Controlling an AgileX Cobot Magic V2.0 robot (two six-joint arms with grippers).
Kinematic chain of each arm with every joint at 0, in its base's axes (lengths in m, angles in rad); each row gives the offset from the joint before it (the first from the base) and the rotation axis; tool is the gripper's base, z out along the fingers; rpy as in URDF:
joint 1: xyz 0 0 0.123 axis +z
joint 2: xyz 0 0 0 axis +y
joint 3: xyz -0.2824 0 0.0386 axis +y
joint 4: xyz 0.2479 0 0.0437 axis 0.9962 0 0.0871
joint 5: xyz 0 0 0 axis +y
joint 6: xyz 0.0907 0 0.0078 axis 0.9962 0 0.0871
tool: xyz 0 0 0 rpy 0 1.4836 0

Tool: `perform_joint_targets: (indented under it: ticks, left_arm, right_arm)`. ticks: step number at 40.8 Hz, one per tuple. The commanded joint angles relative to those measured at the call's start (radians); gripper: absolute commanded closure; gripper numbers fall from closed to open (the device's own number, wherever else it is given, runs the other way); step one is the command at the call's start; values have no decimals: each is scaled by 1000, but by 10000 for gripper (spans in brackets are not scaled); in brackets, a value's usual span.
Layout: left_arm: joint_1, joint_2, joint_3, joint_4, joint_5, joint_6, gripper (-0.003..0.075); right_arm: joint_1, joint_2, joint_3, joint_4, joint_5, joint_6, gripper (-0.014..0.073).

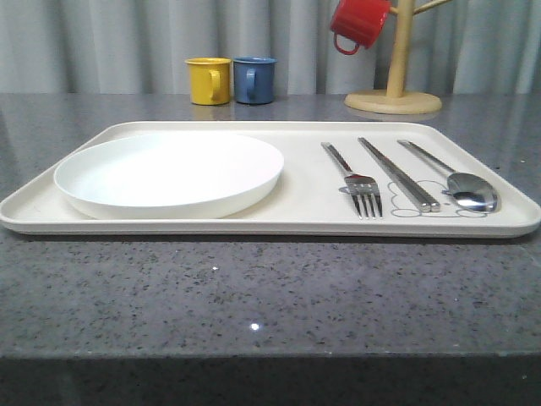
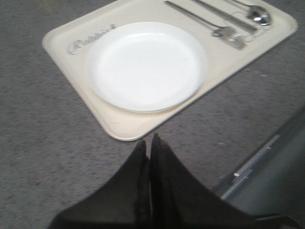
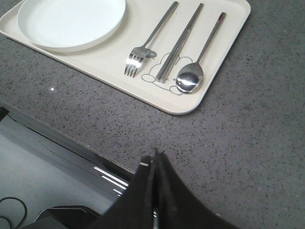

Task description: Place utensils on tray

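The cream tray lies across the grey table. On its right half lie the utensils side by side: a silver fork, a pair of chopsticks and a spoon. They also show as fork, chopsticks and spoon on the tray. My left gripper is shut and empty, above the table just off a corner of the tray. My right gripper is shut and empty over the table's front edge, apart from the tray.
A round white plate fills the tray's left half. Behind the tray stand a yellow mug and a blue mug. A wooden mug tree with a red mug stands at the back right.
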Motion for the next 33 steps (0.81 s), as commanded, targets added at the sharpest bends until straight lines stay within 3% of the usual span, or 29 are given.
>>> perform_joint_targets:
  ticks: [1,11,20,33]
  left_arm:
    - [88,-51,37,59,-161,-9,738]
    - [346,-263,344,83,-576,-9,738]
    - [535,-423,582,7,-783,-9,738]
    - [598,-533,740,-104,-932,-9,738]
  right_arm:
    - [-4,9,-22,-3,-66,-8,662]
    - [-4,9,-22,-3,-66,-8,662]
    - [-4,9,-22,-3,-66,-8,662]
    - [-4,9,-22,-3,-66,-8,662]
